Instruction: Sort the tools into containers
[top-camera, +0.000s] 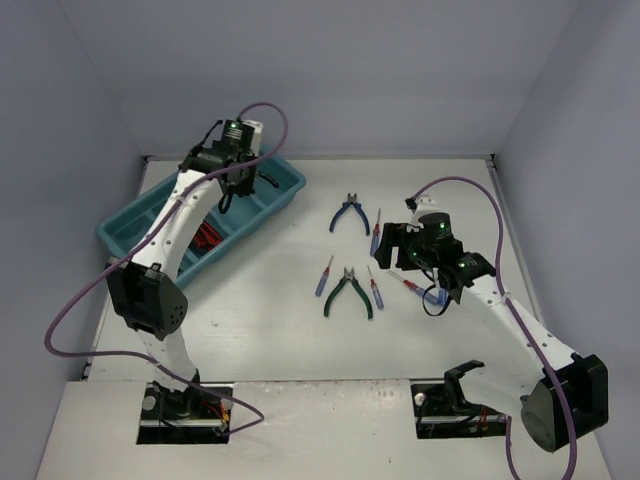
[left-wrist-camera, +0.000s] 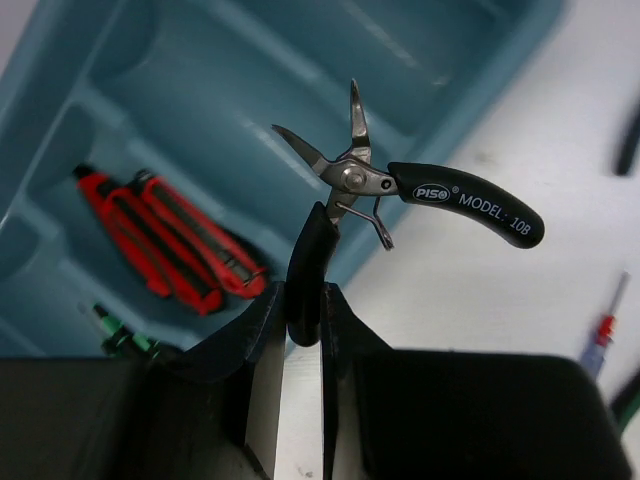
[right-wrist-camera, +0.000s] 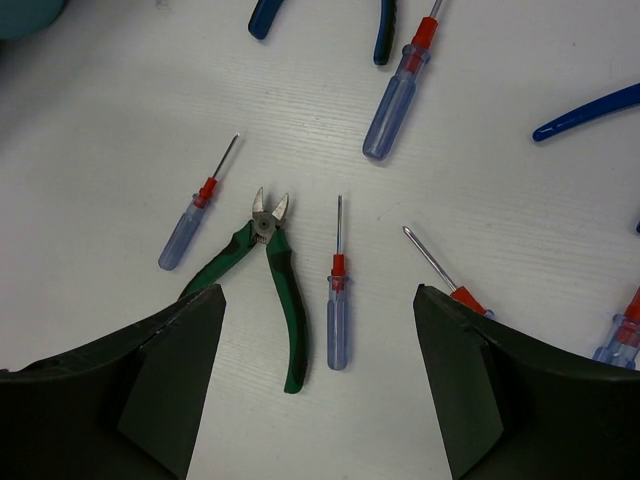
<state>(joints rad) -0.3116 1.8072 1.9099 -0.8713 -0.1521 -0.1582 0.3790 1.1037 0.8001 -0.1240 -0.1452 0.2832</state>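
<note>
Pliers (left-wrist-camera: 350, 180), black-handled, marked "MODEL 108". One handle is pinched between the fingertips of the left gripper (left-wrist-camera: 303, 310), which is clamped narrow on it. The nose is parted and points away from the wrist, and the free handle splays to the right.

Location: in the air over the teal tray (left-wrist-camera: 240, 120), at its table-side edge. The head hangs above the outermost long compartment, while the free handle reaches across the rim toward the white table (top-camera: 250, 330).

Axis: the tool appears to lie askew to the compartment's length, so a drop likely calls for a shift inward and a turn first.

Nearer arm: left. The right gripper (right-wrist-camera: 318, 295) stands wide with nothing in it, well apart from the tray.

Tray contents, left wrist view only: red-handled cutters (left-wrist-camera: 170, 240) in a middle compartment, and a green-tipped item (left-wrist-camera: 120, 335), kind unclear.

Top view: the left gripper (top-camera: 240, 175) partly hides the pliers, but blue-handled pliers (top-camera: 349, 213) and other loose tools show.

Right wrist view only: green-handled cutters (right-wrist-camera: 270, 260) and a blue-handled screwdriver (right-wrist-camera: 338, 300) between the fingers.
</note>
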